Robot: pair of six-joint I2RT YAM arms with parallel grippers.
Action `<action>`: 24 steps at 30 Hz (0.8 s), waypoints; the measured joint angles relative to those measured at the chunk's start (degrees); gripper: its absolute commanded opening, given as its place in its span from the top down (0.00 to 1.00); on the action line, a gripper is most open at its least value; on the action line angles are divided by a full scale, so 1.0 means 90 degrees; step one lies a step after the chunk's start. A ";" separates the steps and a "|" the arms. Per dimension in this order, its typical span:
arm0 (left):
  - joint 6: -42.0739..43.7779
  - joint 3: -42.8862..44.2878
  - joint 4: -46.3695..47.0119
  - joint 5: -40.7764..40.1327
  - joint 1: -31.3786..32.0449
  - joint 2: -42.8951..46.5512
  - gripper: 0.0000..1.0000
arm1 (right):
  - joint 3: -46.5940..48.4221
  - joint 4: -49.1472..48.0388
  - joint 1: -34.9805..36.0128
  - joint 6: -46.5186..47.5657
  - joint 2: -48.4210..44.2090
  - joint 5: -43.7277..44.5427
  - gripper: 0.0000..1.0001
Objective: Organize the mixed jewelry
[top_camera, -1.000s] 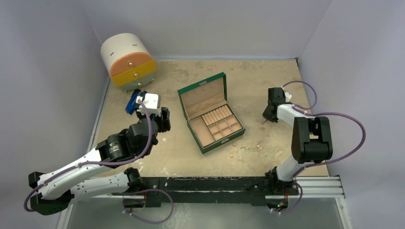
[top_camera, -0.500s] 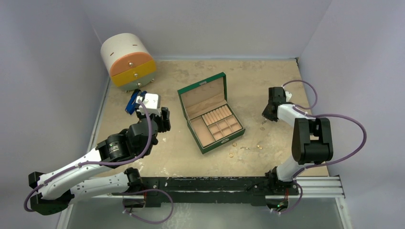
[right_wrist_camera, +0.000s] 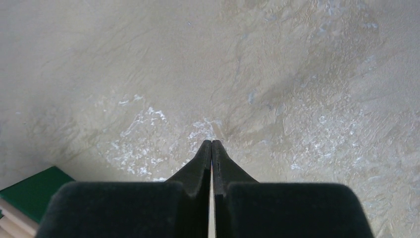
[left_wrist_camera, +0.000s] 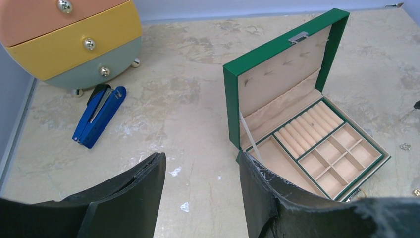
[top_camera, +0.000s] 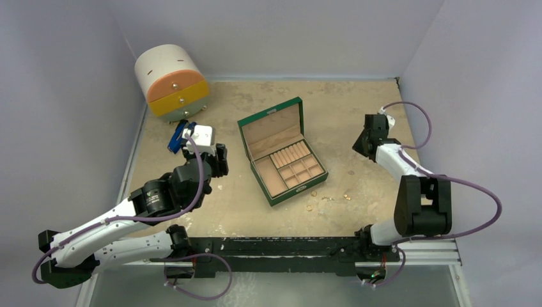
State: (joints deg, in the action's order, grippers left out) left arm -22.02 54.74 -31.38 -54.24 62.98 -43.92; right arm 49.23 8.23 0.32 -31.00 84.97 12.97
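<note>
**Right arm.** Within the last second the right end effector (right_wrist_camera: 212, 144) closed fully, lifted off the table (top_camera: 243, 214) and drew back toward the far right, its elbow swinging outward. In the wrist view the two fingers met at their tips above bare table. Whether anything was pinched between the tips could not be determined. This was probably a pick attempt on the piece lying right of the box. A piece remained at about that spot, so the grasp should be verified before any transfer.

**Left arm.** The left end effector (left_wrist_camera: 200, 163) had not moved. It hung partly open and empty over bare table, left of the green box (top_camera: 283, 152).

**Jewelry.** The jewelry (top_camera: 310, 207) lay loose on the table, and none was seen inside the box. Nearest, a short scatter of gold-coloured specks lay just off the near right corner of the box. Farther back, a lone piece (top_camera: 351, 172) lay well to the right of the box. Every piece was tiny against one box compartment, and individual shapes were too small to tell.

**Box.** The box stood open with its lid tilted back. The beige ring rolls and square compartments appeared empty, so sorting was at an early stage.

**Beyond.** A blue stapler (left_wrist_camera: 99, 115) lay flat just before the drawer unit (top_camera: 171, 83) in the far left corner.
</note>
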 measured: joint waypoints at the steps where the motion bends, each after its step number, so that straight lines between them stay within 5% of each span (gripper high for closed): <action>1: 0.0000 0.0000 0.0000 0.0000 -0.0007 -0.0005 0.44 | 0.0000 0.0000 0.0000 0.0019 -0.0061 -0.0056 1.00; 10: 0.0002 0.0000 0.0002 0.0005 -0.0080 -0.0051 0.44 | 0.0002 0.0138 0.0306 0.0248 -0.0877 -0.0308 1.00; 24: 0.0005 0.0000 0.0002 0.0053 -0.0163 -0.0138 0.44 | 0.0243 0.0663 0.2021 0.0627 -0.1812 -0.0680 1.00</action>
State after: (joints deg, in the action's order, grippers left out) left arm -21.98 54.74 -31.35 -53.76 61.52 -45.17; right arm 51.42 14.20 18.50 -25.36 68.66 6.85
